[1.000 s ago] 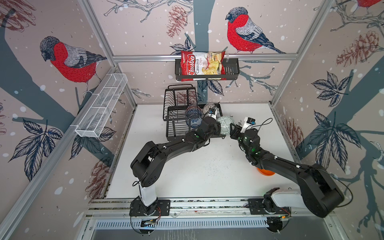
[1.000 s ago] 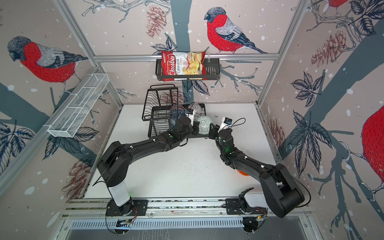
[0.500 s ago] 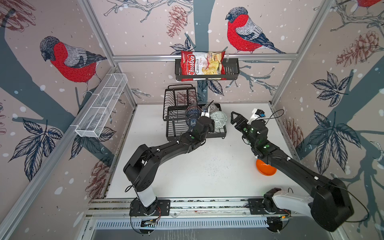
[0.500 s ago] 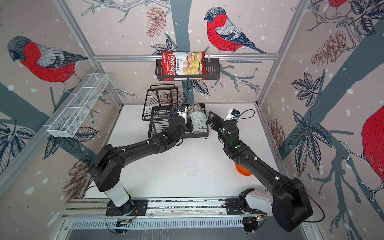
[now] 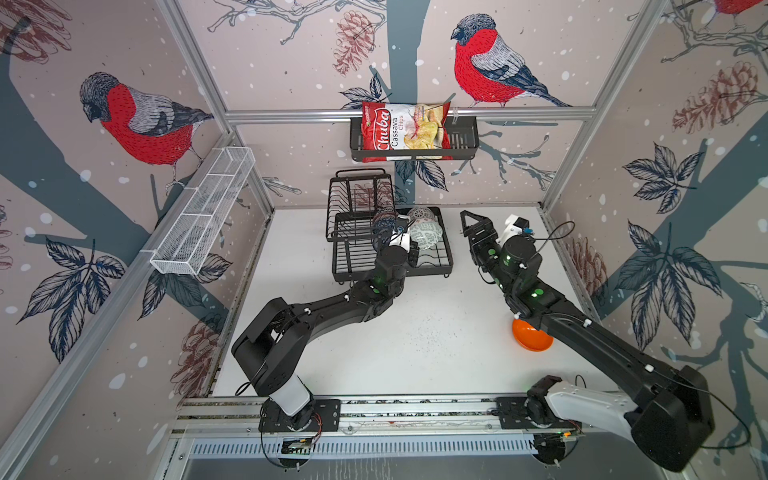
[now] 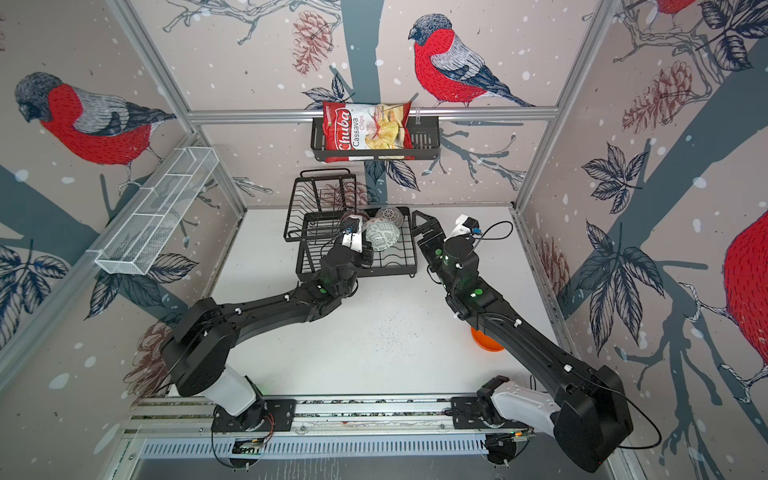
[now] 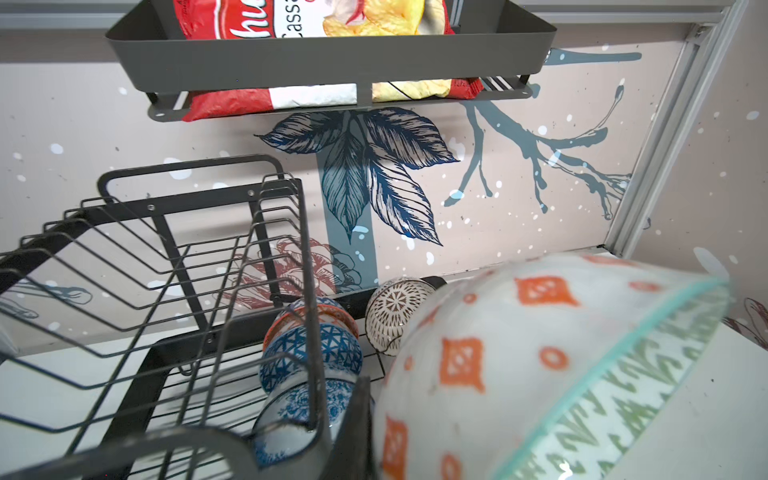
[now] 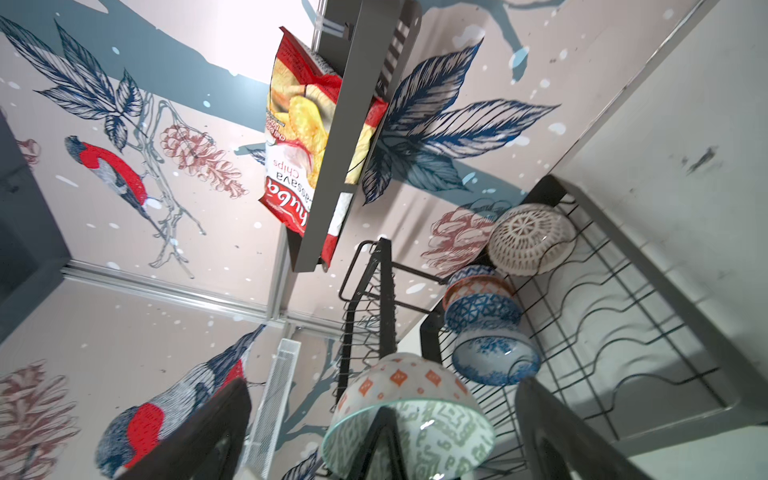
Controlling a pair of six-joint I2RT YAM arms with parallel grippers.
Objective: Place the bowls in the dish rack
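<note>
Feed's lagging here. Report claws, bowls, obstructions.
Left claw shut on grey-green bowl over dish rack. Right claw open, empty, beside rack. Orange bowl on table, partly under right arm.

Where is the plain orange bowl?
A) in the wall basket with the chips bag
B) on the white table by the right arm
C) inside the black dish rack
B: the orange bowl sits on the table, partly under the right arm, well apart from the dish rack.

Bright, even light; blurred wrist foregrounds
</note>
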